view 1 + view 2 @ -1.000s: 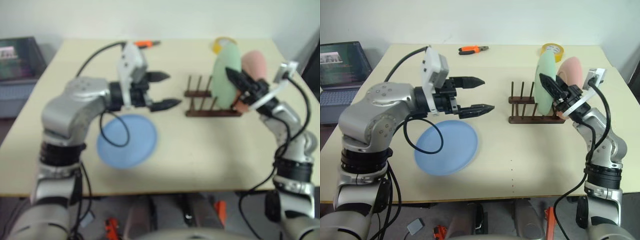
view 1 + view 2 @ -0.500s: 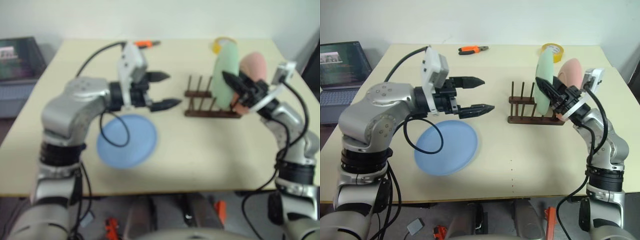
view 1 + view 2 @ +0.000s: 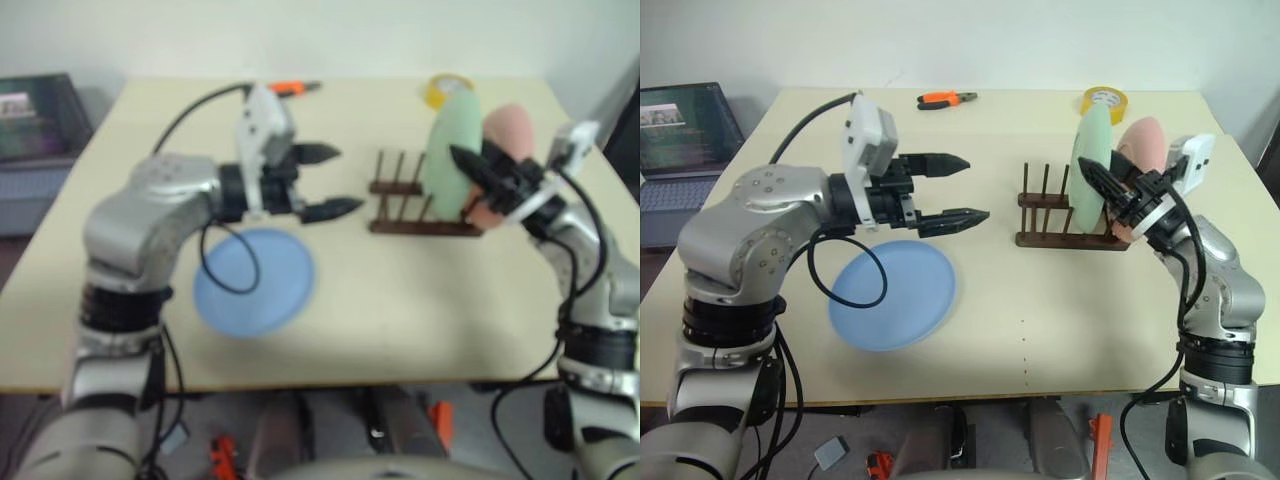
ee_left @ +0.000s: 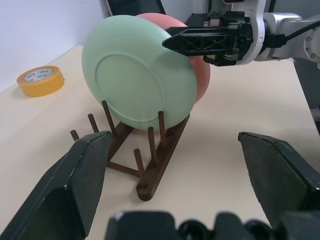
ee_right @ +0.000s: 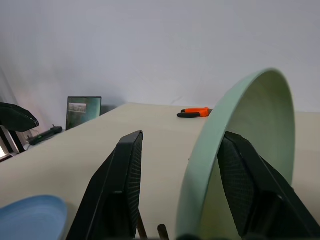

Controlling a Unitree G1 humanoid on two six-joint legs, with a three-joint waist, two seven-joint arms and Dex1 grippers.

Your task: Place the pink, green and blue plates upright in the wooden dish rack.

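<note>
The green plate [image 3: 1092,160] stands upright between the pegs of the wooden dish rack [image 3: 1045,215]. Behind it, at the rack's right end, the pink plate [image 3: 1145,140] stands too. My right gripper [image 3: 1098,172] is open, one finger on each side of the green plate's rim [image 5: 235,100], with a gap showing beside the rim. The blue plate [image 3: 905,300] lies flat on the table at the left. Above its far edge my left gripper [image 3: 975,187] hangs wide open and empty, pointing at the rack's free pegs [image 4: 150,160].
A yellow tape roll [image 3: 1104,100] sits behind the rack and orange pliers [image 3: 947,98] lie at the table's far edge. A laptop [image 3: 685,125] stands on a lower surface off the table's left side. Bare tabletop [image 3: 1040,320] stretches in front of the rack.
My right wrist has rolled around the green plate's rim, its camera housing swinging up and to the right. The left arm and the plates have stayed put.
</note>
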